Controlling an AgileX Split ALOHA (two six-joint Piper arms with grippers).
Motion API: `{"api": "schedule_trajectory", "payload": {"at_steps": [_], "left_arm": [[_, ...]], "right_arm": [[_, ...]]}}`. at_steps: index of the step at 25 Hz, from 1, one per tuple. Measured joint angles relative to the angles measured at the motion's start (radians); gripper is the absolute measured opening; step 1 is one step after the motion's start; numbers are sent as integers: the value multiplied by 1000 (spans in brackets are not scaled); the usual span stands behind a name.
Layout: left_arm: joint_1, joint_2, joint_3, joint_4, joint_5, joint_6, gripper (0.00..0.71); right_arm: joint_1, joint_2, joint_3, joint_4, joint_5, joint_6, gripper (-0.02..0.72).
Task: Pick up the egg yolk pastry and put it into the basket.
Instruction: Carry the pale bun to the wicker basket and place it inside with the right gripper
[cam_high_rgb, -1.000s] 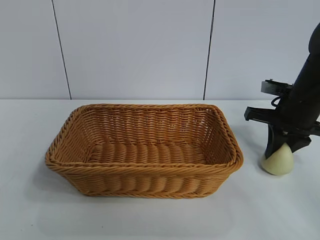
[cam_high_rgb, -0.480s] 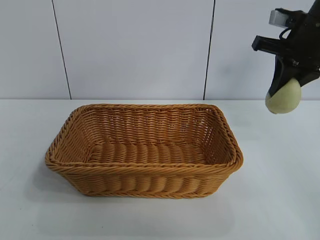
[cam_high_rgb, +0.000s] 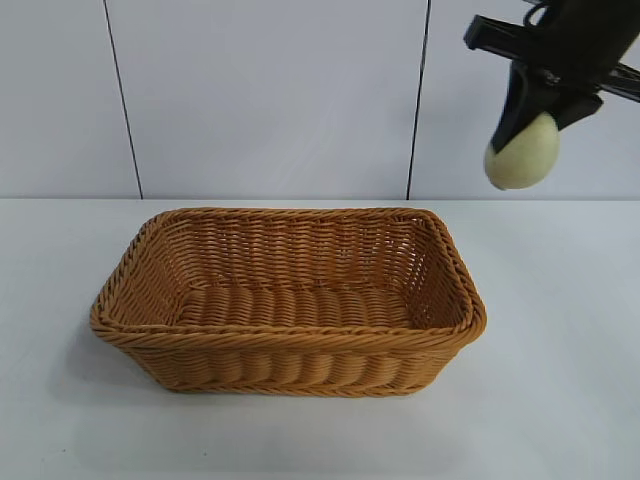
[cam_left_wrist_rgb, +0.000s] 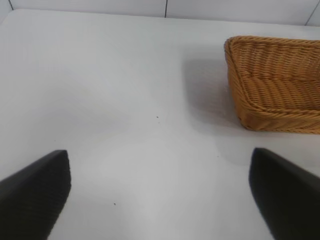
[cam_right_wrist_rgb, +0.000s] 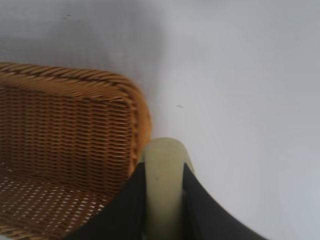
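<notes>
right gripper (cam_high_rgb: 520, 150): egg yolk pastry (cam_high_rgb: 522, 152) pinched, held high for rim clearance | basket (cam_high_rgb: 290, 345): below, leftward | left gripper (cam_left_wrist_rgb: 160, 192): spread wide, parked

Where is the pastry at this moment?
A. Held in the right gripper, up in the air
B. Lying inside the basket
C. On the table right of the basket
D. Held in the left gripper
A. The right gripper is shut on the pastry, well above the table and up to the right of the basket, which holds nothing.
</notes>
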Motion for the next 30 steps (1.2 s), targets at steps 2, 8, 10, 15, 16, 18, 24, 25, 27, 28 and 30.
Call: {"api": "schedule_trajectory", "payload": {"at_steps": [2, 8, 10, 15, 16, 18, 24, 25, 27, 28, 30], "left_arm": [[0, 0, 0, 0, 0, 0, 695], [0, 0, 0, 0, 0, 0, 695], [0, 0, 0, 0, 0, 0, 695], [0, 0, 0, 0, 0, 0, 695], [0, 0, 0, 0, 0, 0, 695], [0, 0, 0, 0, 0, 0, 695], [0, 0, 0, 0, 0, 0, 695], [0, 0, 0, 0, 0, 0, 695], [0, 0, 0, 1, 0, 0, 695], [0, 0, 0, 1, 0, 0, 695], [0, 0, 0, 1, 0, 0, 695]], "right_arm": [[72, -2, -2, 3, -24, 11, 116], [261, 22, -5, 3, -113, 43, 116], [306, 53, -5, 1, -157, 54, 116], [376, 156, -5, -1, -270, 58, 116], [384, 180, -5, -1, -289, 58, 116], [387, 228, -5, 0, -315, 58, 116], [387, 298, -5, -6, -325, 58, 146], [387, 298, -5, -6, -325, 58, 186], [387, 298, -5, -6, -325, 58, 322], [387, 297, -5, -6, -324, 58, 423], [387, 289, -5, -7, -313, 58, 585]]}}
